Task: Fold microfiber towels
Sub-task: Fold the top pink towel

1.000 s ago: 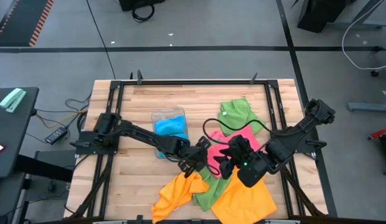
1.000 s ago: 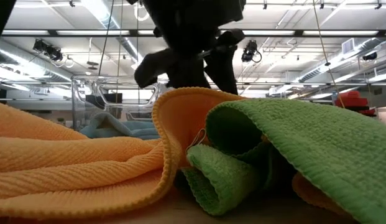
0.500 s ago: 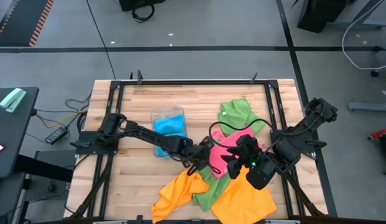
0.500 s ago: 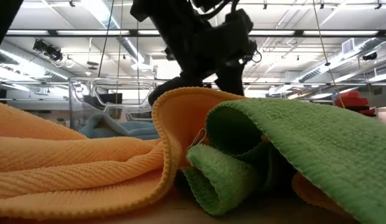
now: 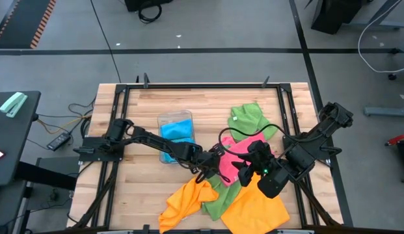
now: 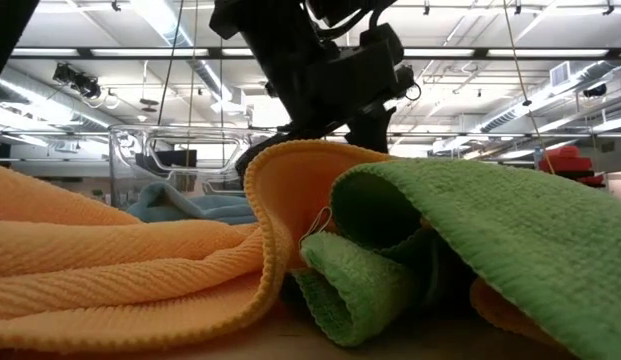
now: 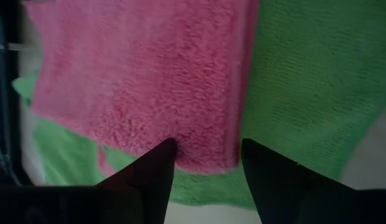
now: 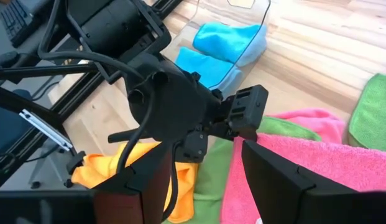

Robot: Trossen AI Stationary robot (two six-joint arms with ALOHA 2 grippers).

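Observation:
A pink towel (image 5: pixel 233 156) lies spread over a green towel (image 7: pixel 304 93) in the heap at the table's right middle. My left gripper (image 7: pixel 208 143) is open and slants down over the pink towel's near-left corner (image 7: pixel 205 158), one finger on either side of it. My right gripper (image 8: pixel 208 146) is open and hovers higher, over the pink towel's near part (image 8: pixel 317 158), looking at the left gripper (image 8: pixel 180 106). Two orange towels (image 5: pixel 185 201) (image 5: pixel 255 208) and a green one (image 5: pixel 218 198) lie crumpled near the front edge. My left gripper comes at the pink towel's corner (image 7: pixel 180 146) slanting down from the table's left, with its fingers (image 7: pixel 158 171) on either side of the hem. Whether the fingertips touch the cloth I cannot tell.
A clear plastic tray (image 5: pixel 177 135) with blue towels stands left of the heap. Another green towel (image 5: pixel 250 118) lies at the far right. In the low view an orange fold (image 6: pixel 140 260) and a green fold (image 6: pixel 470 230) fill the front. Bare wood shows at the near left.
My left gripper has sunk toward the pink towel's corner and rolled about the line it points along. My right gripper has drawn back a little toward the table's right edge. The towels have kept still.

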